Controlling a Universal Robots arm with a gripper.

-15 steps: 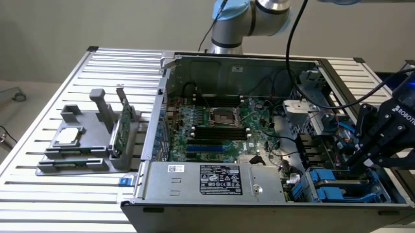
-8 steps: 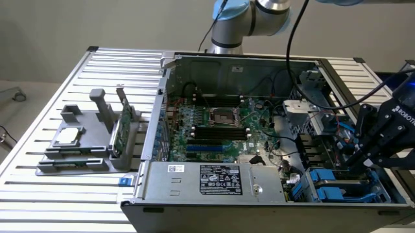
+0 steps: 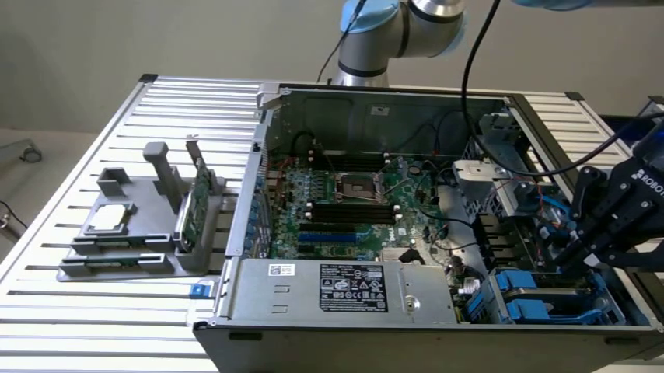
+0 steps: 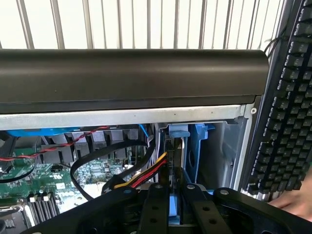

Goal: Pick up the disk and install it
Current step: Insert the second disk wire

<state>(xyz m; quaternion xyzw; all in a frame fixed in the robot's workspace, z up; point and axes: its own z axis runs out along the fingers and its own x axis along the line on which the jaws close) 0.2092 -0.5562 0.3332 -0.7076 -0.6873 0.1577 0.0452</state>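
Two fingers of the gripper [image 4: 174, 192] are clenched on the disk [image 4: 174, 158] — held edge-on and upright, it seems, to match the narrow drive bay [image 4: 222, 146] at the exterior view's right end of the open computer case [image 3: 252, 194] — partway down beside cables.

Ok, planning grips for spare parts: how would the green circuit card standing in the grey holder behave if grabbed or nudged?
The green circuit card looks thin and flat, so probably light and stiff, yet fragile. It stands on edge in the grey holder, so a sideways nudge might tilt it, though the holder probably steadies it.
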